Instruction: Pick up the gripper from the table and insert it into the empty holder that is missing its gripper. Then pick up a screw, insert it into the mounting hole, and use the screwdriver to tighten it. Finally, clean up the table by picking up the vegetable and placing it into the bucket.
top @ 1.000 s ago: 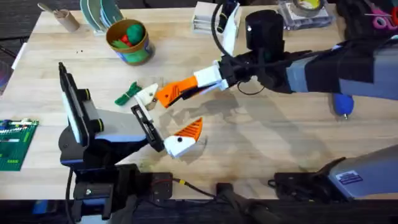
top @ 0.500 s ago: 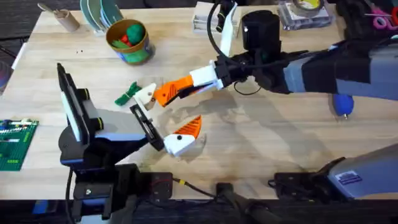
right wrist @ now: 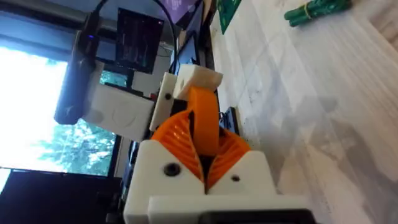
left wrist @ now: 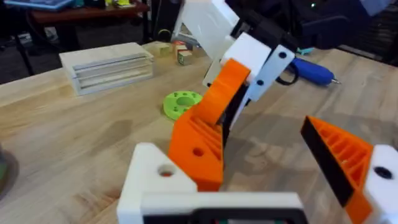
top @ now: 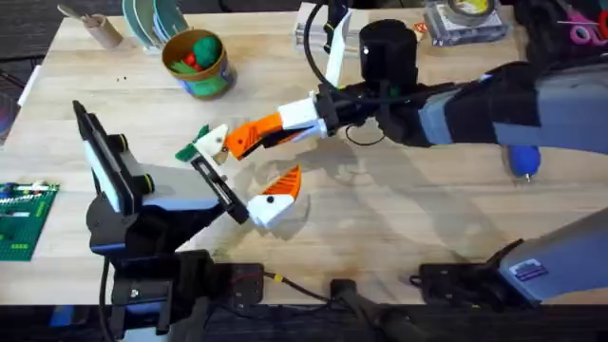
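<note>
The loose orange gripper wedge (left wrist: 205,140) is clamped between the two orange pads of the right gripper (top: 249,136) and pressed against the bare white holder (left wrist: 155,180), the empty finger base of the left gripper (top: 242,179). In the overhead view this contact sits left of table centre, with the wedge's far end touching the holder (top: 215,141) at its 3 o'clock.

In my judgement the main risk is a skewed seat. In the left wrist view the wedge leans, its upper end tipped away from the holder, so a push now could jam it at an angle or leave its small round hole off the holder's screw hole. The right fingers grip a sloped ribbed part, so it could also pivot or slip out sideways. A hard push may shove the left arm's finger base aside instead of seating the part.

The wedge's long axis runs roughly from 3 o'clock to 9 o'clock in the overhead view, slightly tilted, with its leading end pointing to 9 o'clock at the holder.

The left gripper's fingers stand well apart, the other finger bearing its orange tip (top: 283,182) at about 5 o'clock from the wedge. The green vegetable (top: 193,144) lies just beside the holder at its 9 o'clock. The yellow-rimmed bucket (top: 198,63) stands at 11 o'clock, well apart, and the blue screwdriver (top: 523,160) lies far off at 3 o'clock.
</note>
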Robot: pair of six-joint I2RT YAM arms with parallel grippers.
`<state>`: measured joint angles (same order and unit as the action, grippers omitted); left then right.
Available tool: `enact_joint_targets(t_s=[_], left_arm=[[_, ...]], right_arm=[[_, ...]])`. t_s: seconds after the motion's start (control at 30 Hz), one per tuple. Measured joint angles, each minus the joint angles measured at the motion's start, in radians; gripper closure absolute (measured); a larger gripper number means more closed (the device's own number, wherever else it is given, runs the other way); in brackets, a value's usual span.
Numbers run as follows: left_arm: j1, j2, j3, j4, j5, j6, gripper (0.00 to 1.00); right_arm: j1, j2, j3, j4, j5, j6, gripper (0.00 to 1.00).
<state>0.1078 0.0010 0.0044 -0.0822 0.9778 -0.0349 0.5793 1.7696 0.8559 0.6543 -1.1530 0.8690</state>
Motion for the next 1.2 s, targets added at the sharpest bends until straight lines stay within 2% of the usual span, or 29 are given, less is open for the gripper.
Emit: enact_joint_targets(t_s=[0.23, 0.4, 1.2], left_arm=[[0.003, 0.001, 0.000, 0.001, -0.010, -0.005, 0.007], [-0.002, 0.001, 0.000, -0.002, 0.024, -0.011, 0.007], [0.000, 0.001, 0.000, 0.001, 0.000, -0.011, 0.008]], right_arm=[[0.002, 0.032, 0.015, 0.031, -0.003, 0.061, 0.992], [0.022, 0.057, 0.041, 0.034, 0.005, 0.102, 0.993], [0.082, 0.065, 0.077, 0.024, 0.064, 0.072, 0.993]])
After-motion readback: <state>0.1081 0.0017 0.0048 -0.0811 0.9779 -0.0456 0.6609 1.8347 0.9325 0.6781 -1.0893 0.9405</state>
